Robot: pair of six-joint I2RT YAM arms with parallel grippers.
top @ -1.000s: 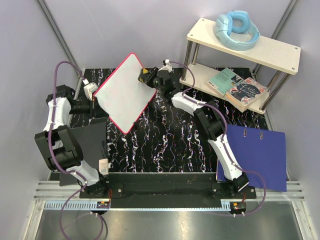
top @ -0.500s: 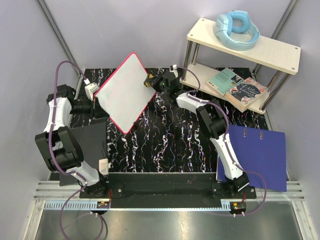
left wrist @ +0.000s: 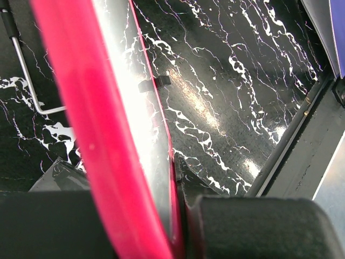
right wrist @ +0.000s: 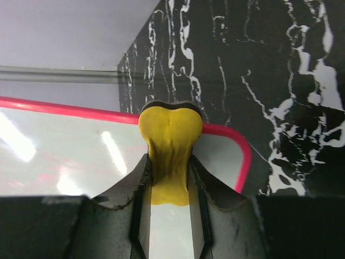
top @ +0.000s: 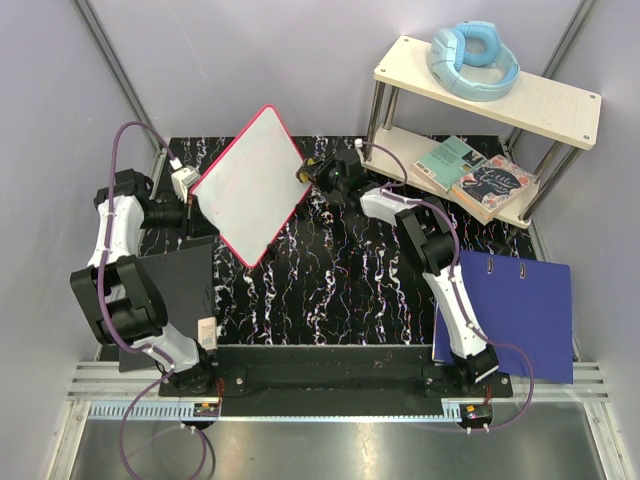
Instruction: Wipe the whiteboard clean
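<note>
The whiteboard point(top: 250, 185), white with a red-pink rim, is held tilted above the black marbled table. My left gripper point(top: 192, 208) is shut on its left edge; in the left wrist view the pink rim point(left wrist: 102, 145) runs between the jaws. My right gripper point(top: 310, 172) is shut on a yellow sponge eraser point(right wrist: 170, 145) and sits at the board's right corner point(right wrist: 232, 156). In the right wrist view the eraser's head lies over the board's pink rim. The board's face shows no marks that I can see.
A two-tier shelf point(top: 480, 100) at the back right holds blue headphones point(top: 472, 58) and books point(top: 475, 175). A blue folder point(top: 515, 315) lies at the right. A black flat panel point(top: 185, 290) lies at the left by my left arm.
My right gripper with the eraser has moved right, from over the board's upper right edge to its right corner. The board has stayed about where it was.
</note>
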